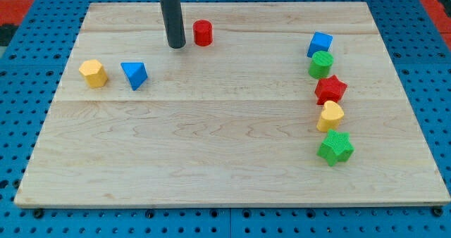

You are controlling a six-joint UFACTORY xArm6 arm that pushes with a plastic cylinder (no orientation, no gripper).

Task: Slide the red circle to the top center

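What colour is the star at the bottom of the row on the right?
Green. The green star shows clearly in the camera view, below the yellow block.

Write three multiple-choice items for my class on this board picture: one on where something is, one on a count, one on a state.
1. Where is my tip relative to the red circle?
A. on the view's left of it
B. on the view's right of it
C. resting on top of it

2. How many blocks lie on the wooden board?
A. six
B. eight
C. ten

3. Is my tip touching the red circle?
A. yes, pressed against it
B. no, bare wood shows between them
C. the circle is hidden behind the rod

Answers:
1 A, the rod's end stands left of the circle near the view's top.
2 B: red circle, yellow block, blue triangle, then the right-hand column of blue cube, green circle, red star, second yellow block, green star.
3 B, a strip of board separates them.
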